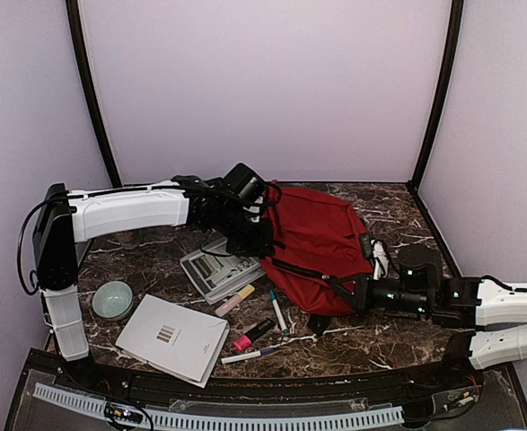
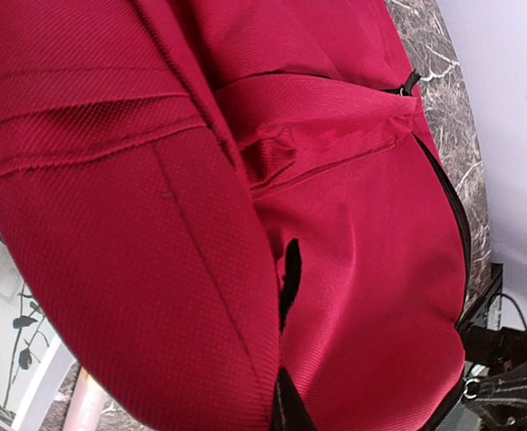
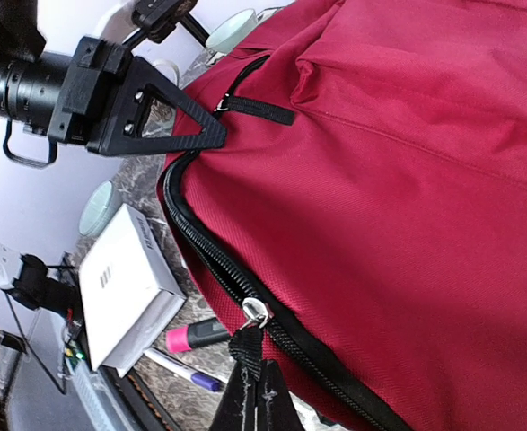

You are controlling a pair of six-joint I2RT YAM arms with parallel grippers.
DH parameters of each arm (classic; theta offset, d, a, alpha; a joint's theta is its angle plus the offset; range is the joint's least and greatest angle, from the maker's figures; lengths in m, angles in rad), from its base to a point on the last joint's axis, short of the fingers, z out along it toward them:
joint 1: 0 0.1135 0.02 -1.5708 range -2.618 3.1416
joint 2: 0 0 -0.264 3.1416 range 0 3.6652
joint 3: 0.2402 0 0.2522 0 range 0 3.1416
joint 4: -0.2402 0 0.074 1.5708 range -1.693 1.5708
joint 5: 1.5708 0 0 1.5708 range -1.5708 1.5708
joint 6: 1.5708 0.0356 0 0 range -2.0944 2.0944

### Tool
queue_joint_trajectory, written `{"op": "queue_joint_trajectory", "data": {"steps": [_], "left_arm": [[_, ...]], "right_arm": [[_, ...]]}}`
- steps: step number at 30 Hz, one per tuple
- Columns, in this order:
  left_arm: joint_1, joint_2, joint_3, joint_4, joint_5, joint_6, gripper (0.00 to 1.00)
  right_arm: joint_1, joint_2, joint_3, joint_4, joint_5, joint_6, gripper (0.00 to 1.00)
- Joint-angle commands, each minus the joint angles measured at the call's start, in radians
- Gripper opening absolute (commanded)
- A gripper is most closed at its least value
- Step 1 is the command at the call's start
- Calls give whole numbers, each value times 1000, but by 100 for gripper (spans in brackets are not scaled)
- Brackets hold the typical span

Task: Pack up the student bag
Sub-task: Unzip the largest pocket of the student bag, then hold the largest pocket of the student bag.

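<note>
Student bag (image 1: 317, 242) lying right of centre on the counter (image 1: 407, 346), left end effector (image 1: 256, 226) slightly open at its red fabric, right end effector (image 3: 256, 395) pinched shut on its black zip pull (image 3: 255, 313)

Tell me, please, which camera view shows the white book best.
Top external: the white book lies whole, cover up, unobstructed. The right wrist sees it obliquely; the left wrist misses it, filled by the red backpack.

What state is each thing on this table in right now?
large red fabric backpack, lying flat.
black zip pull, pinched between fingers.
right claw, shut on the black zip pull.
left claw, slightly open at the backpack's edge.
white square booklet, closed, lying flat.
pale green round bowl, upright.
</note>
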Motion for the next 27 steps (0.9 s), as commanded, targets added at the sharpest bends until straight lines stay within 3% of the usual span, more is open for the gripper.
{"op": "queue_joint_trajectory", "data": {"steps": [1,5,7,11,13,17,24,26,27], "left_arm": [[-10,-77,11,-39,-60,77,9],[-14,-80,23,-41,-56,118,10],[-16,-81,37,-51,-63,143,19],[-15,-86,110,-98,-78,239,61],[-17,-88,152,-116,-59,300,73],[-49,-100,202,-127,-49,456,76],[-81,-235,62,88,32,728,79],[-81,-272,-14,177,44,781,84],[-81,-282,-47,201,31,792,93]], "right_arm": [[-25,-3,-41,143,-76,73,0],[-36,-1,-49,140,-78,85,0],[-37,-3,-43,121,-61,86,0],[-37,-17,-30,109,-38,63,0],[-37,-19,-23,113,-53,40,0],[-37,-6,23,67,-102,-33,0],[-37,74,161,-176,-187,-166,0],[-37,82,179,-217,-185,-175,0],[-37,83,182,-231,-185,-177,0]]}}
